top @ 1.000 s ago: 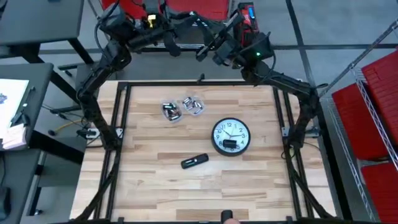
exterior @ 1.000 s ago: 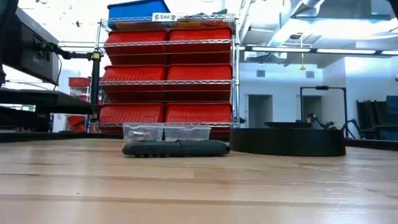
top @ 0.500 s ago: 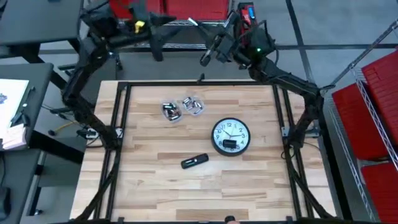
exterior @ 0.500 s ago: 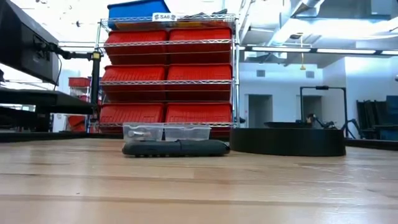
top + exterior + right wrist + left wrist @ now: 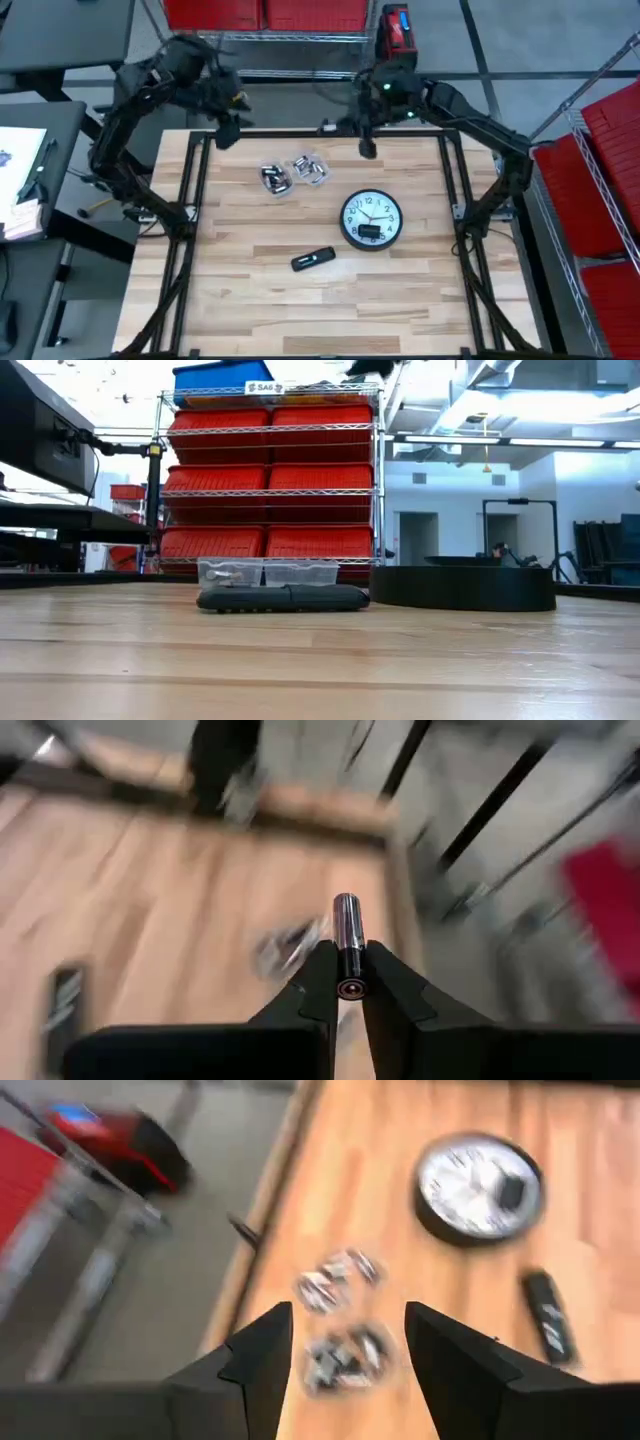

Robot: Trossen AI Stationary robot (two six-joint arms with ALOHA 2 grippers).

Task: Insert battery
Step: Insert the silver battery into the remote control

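A round black-rimmed clock lies flat on the wooden table, a small dark block on its white disc. A black remote lies nearer the front. Two clear tubs of batteries sit at the far middle. My left gripper is open in the air over the table's far left edge, looking down at the tubs. My right gripper, above the far edge beyond the clock, is shut on a slim cylinder that looks like a battery. My right gripper pinches the battery's dark body between its two fingers. The battery lies along the fingers, its silver end sticking out past the fingertips. It is held in the air, clear of the table.
A black frame runs round the table along the far, left and right sides. Bare wood lies in front of the remote and to its left. Red bin shelves stand behind the far edge.
Both arms have swung from behind the table's far edge toward the table and come down. My left gripper has reached the far left corner, and my right gripper has reached the far edge beyond the clock. Nothing on the table has moved.
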